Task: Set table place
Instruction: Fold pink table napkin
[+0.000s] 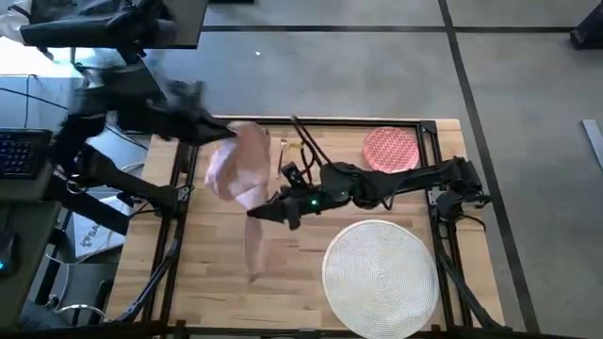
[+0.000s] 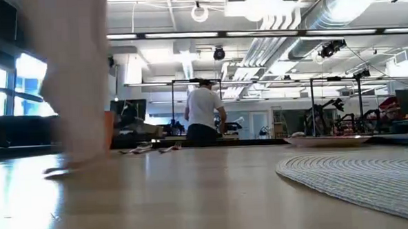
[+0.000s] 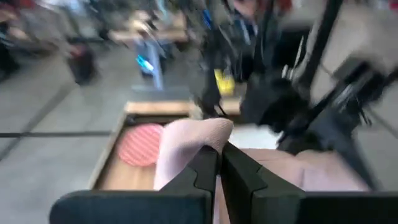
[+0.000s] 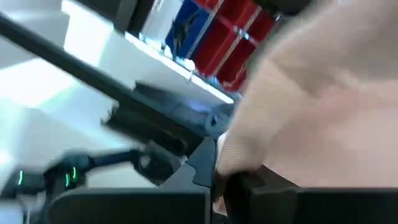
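Pink cloth napkin (image 1: 241, 169) hangs limp above the wooden bench (image 1: 207, 282), held between both arms. The left tool (image 3: 219, 163) and right tool (image 4: 214, 177) each pinch an edge, fingers closed on fabric. It looks light and floppy; corners give the surest hold.

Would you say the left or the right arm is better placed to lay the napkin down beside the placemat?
Probably right. Both grippers pinch the napkin, but the right gripper holds its lower edge, nearer the placemat; the left gripper holds it high at the far side.
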Robot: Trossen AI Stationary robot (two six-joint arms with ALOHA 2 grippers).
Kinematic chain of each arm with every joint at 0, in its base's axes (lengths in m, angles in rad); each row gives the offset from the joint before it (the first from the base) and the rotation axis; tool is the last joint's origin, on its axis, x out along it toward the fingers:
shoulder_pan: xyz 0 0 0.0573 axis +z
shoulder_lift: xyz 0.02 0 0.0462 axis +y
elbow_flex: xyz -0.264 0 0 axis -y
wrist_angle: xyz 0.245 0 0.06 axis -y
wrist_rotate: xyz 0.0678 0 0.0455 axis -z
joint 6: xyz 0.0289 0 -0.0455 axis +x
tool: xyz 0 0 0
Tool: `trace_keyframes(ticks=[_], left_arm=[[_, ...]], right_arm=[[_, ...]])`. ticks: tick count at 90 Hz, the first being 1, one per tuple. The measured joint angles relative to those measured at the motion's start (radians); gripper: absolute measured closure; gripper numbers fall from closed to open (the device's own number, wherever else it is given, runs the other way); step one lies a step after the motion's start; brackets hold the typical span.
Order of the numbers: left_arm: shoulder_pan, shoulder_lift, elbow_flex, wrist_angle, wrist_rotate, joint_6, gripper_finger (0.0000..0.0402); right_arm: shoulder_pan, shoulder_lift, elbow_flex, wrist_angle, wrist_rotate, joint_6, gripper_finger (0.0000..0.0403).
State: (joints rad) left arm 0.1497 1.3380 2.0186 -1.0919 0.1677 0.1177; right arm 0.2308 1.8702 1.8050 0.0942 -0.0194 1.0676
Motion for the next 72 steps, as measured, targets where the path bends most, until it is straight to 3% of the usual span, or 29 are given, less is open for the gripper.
trace_keyframes(ticks=[8,19,37,56,72], left_arm=[[0.015,0.125,-0.002,-0.003,0.083,0.08,0.0402],[0.016,0.298,-0.004,0.018,0.083,0.216,0.0402],[0.006,0.54,-0.003,0.135,0.09,0.327,0.0402],[0.004,0.72,-0.002,0.364,0.084,0.296,0.0401],[0.019,0.815,-0.002,0.451,-0.019,0.182,0.0394]], right_arm=[[0.028,-0.008,-0.061,-0.07,0.051,0.105,0.0403],[0.078,-0.054,-0.202,-0.231,0.151,0.27,0.0403],[0.173,-0.297,-0.537,-0.435,0.273,0.558,0.0403],[0.242,-0.563,-0.911,-0.533,0.182,0.795,0.0403],[0.264,-0.693,-1.091,-0.533,0.087,0.865,0.0403]])
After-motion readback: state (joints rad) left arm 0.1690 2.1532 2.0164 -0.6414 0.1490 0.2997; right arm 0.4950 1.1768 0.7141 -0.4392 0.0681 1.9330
